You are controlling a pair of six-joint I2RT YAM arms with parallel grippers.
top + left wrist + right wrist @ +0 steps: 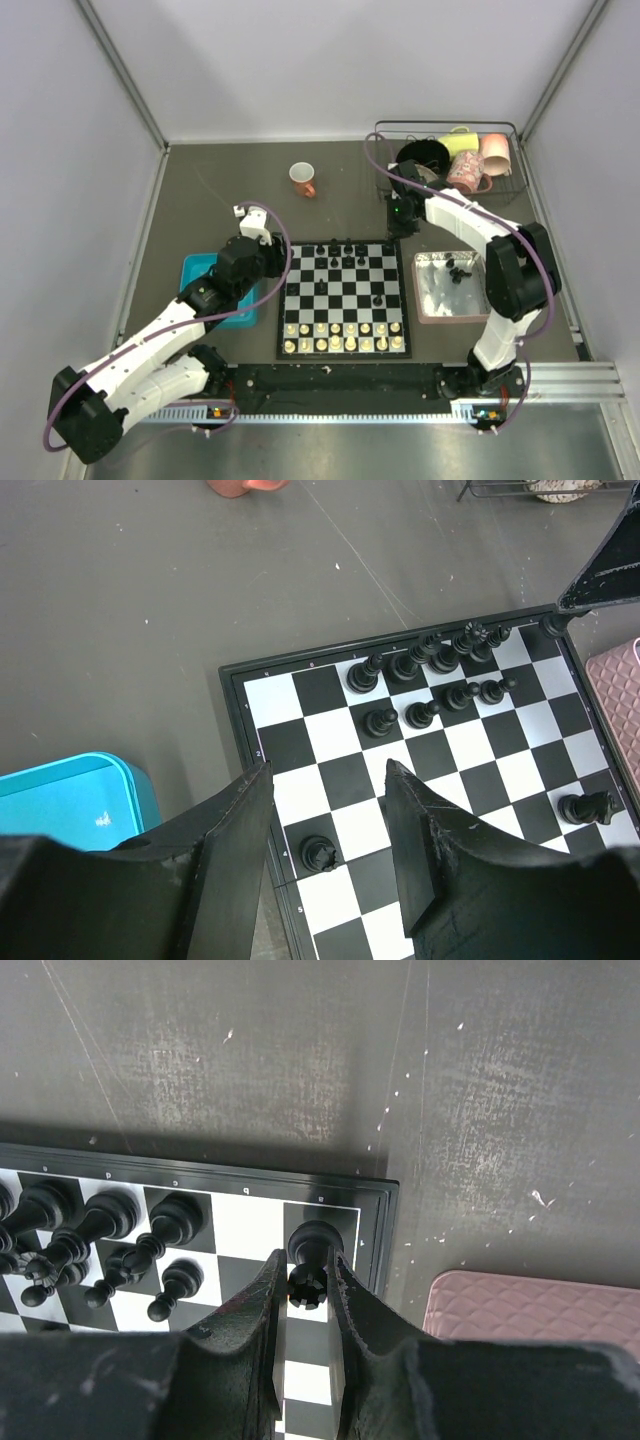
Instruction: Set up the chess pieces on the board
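**Black piece pinched over the far right corner**

I am looking down at the big grey bench (pixel 200 190). The board (pixel 345 292) lies in the middle of it. A teal tray (pixel 198 268) sits just beside the board's left edge. A pink tray (pixel 430 312) sits just beside its right edge, with a few spare black pieces (pixel 458 270) in it.

The cream-white pieces (pixel 345 336) fill the two rows on my near side. The black chess pieces (pixel 345 250) are bunched along the far side. Those rows are not full, but I think the job is well past half done.

The right arm (pixel 470 215) reaches to the far right corner of the board. The right jaws are pinching one black piece (pixel 307 1282) by its bumpy top. It stands straight up, the same way the jaws point, with its round foot over the corner square. I cannot tell if the foot touches the board. That is what matters next. The foot must sit flat on that square before I let go, or the piece may tip.

The left arm (pixel 165 335) hangs over the left side of the board. The left jaws are spread wide and hold nothing. A small loose piece (pixel 318 852) stands right under the gap between them, so the left arm is the near one for it. Another lone piece (pixel 585 807) sits further right.
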